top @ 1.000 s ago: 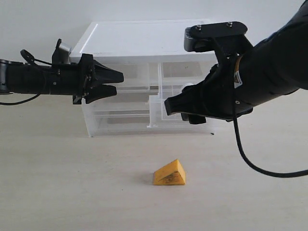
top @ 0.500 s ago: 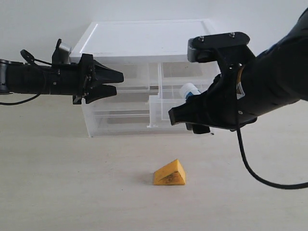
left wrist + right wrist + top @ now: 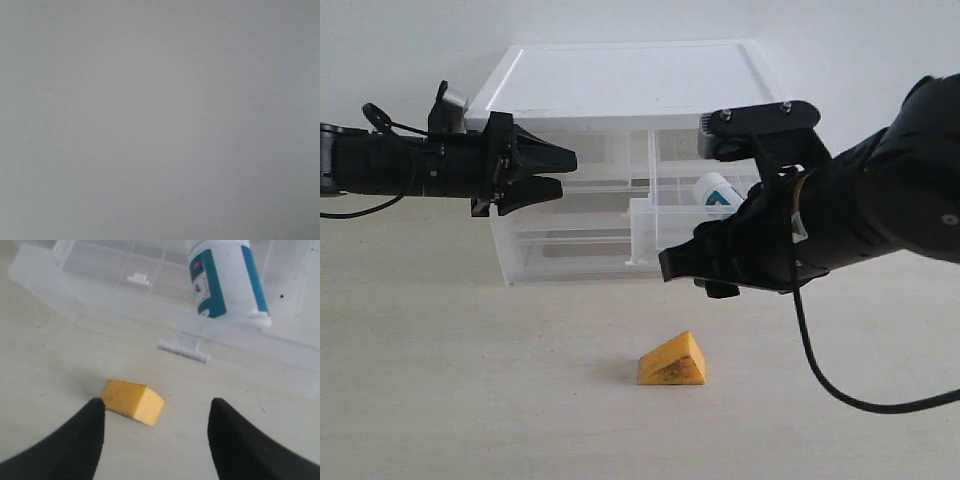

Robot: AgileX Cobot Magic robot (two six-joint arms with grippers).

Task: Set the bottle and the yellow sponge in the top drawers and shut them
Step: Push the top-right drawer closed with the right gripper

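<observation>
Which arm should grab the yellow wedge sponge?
Right. The open right gripper hangs near the yellow wedge sponge, framing it in its wrist view; the left gripper is up beside the translucent plastic chest.

You see the chest (image 3: 620, 80) at the back of the table (image 3: 440, 380). Its right top drawer (image 3: 645, 228) juts forward, and the bottle (image 3: 716, 190) lies inside it. The sponge (image 3: 673, 362) sits on the table before the chest, well apart. Your left gripper (image 3: 563, 171) hangs before the chest's left half. Your right gripper (image 3: 692, 275) hangs before the open drawer, above the sponge.
</observation>
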